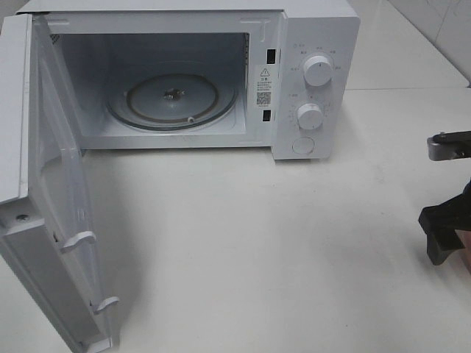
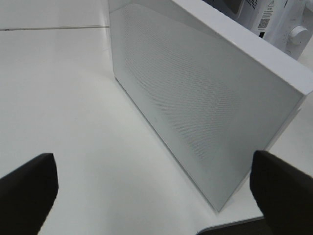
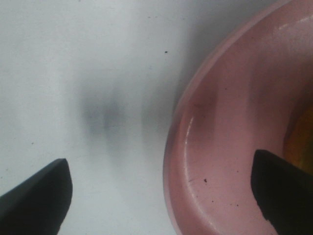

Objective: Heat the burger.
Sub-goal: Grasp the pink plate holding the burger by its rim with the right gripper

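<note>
From the high cam I saw a white microwave (image 1: 313,44) on a white table (image 1: 257,235). Its door (image 1: 51,184) was swung wide open to the left, w/ the glass turntable (image 1: 173,99) visible inside. The left gripper (image 2: 151,169) had its jaws spread wide and faced the door's outer mesh panel w/o touching it. The right gripper (image 3: 160,166), at the table's right edge, also had its jaws spread and held nothing. One finger was over the table, the other over a pink plate (image 3: 220,147). The burger (image 3: 304,139) showed only as a golden-brown sliver on that plate, at the edge of the right wrist cam.
</note>
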{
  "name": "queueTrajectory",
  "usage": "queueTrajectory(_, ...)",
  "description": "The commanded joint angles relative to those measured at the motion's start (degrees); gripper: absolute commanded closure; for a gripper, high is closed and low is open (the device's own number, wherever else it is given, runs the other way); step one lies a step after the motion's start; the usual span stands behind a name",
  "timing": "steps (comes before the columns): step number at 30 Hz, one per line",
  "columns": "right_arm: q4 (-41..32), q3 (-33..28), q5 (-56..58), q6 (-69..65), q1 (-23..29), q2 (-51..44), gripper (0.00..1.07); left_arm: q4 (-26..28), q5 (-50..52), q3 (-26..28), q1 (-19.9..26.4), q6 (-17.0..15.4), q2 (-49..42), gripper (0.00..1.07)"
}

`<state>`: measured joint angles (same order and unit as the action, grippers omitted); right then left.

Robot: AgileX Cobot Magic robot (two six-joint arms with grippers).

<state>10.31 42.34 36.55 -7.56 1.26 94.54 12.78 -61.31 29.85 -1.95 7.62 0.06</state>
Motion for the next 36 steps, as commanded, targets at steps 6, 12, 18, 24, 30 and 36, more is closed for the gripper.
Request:
queueTrajectory(6, 0.57, 0.23, -2.01, -0.69, -1.83, 1.95, 0.14, 0.17, -0.23, -0.17, 0.17, -0.06, 0.00, 0.07)
queueTrajectory(12, 0.29, 0.23, -3.04, -0.69, -1.89, 4.41, 0.15, 0.17, -0.23, -0.17, 0.17, -0.06, 0.00, 0.07)
queueTrajectory(18, 0.34, 0.23, -5.67, -0.69, -1.89, 4.98, 0.16, 0.17, -0.23, -0.17, 0.17, -0.06, 0.00, 0.07)
queueTrajectory(24, 0.34, 0.23, -5.67, -0.69, -1.89, 6.30, 0.18, 0.17, -0.23, -0.17, 0.17, -0.06, 0.00, 0.07)
queueTrajectory(30, 0.34, 0.23, -5.79, -0.80, -1.89, 8.31, 0.24, 0.17, -0.23, -0.17, 0.17, -0.06, 0.00, 0.07)
queueTrajectory(36, 0.57, 0.23, -5.39, -1.43, -1.89, 8.31, 0.47, 0.17, -0.23, -0.17, 0.17, -0.06, 0.00, 0.07)
